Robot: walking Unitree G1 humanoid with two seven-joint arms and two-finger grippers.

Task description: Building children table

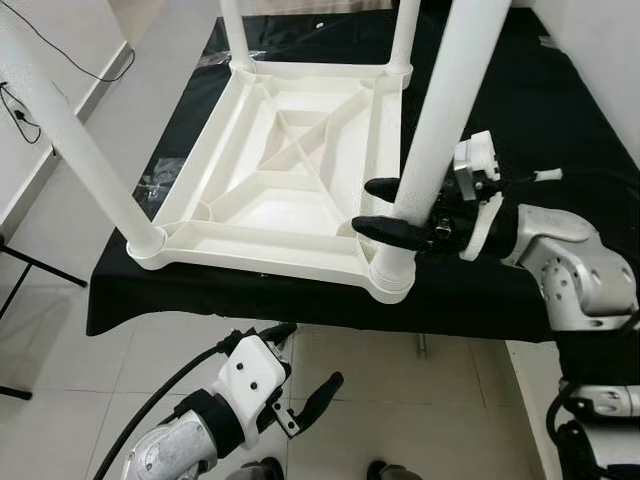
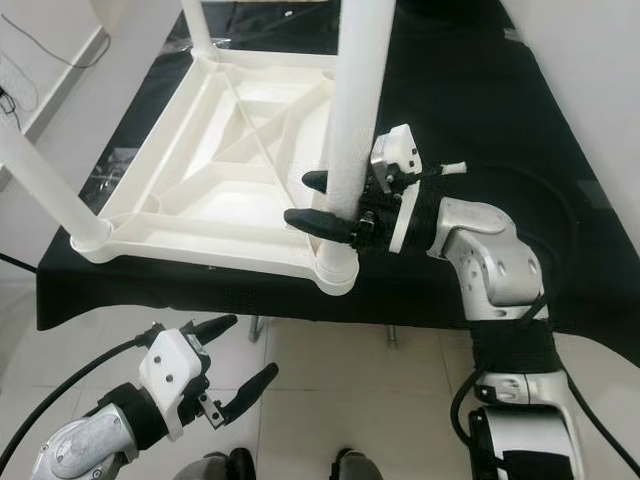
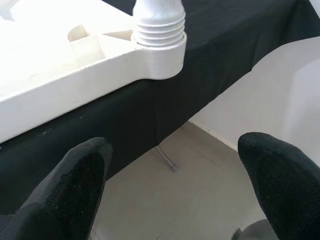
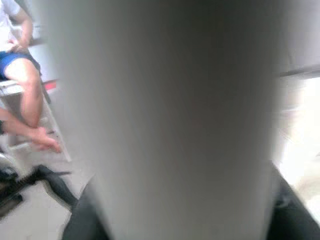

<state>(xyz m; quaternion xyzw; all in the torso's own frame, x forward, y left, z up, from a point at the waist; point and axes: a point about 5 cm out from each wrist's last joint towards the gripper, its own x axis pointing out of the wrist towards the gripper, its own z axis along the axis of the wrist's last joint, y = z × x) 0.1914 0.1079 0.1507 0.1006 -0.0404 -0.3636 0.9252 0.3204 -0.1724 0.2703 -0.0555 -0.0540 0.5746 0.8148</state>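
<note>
An upturned white plastic tabletop (image 1: 280, 160), its underside moulded with raised ribs that cross in an X, lies on a surface draped in black cloth (image 1: 540, 110). Smooth round legs rise from its corner sockets. My right gripper (image 1: 385, 210) closes its two long black fingers around the near-right leg (image 1: 440, 130), just above the ribbed collar (image 3: 159, 30) where the tube meets its socket at the surface's edge. My left gripper (image 1: 305, 365) hangs just past the surface edge over the pale tiled floor (image 1: 60, 350), its textured black fingers (image 3: 75, 185) spread wide and holding nothing. Another leg (image 1: 80, 150) slants up from the near-left corner. A person's bare leg (image 4: 27, 95) shows beside a chair.
</note>
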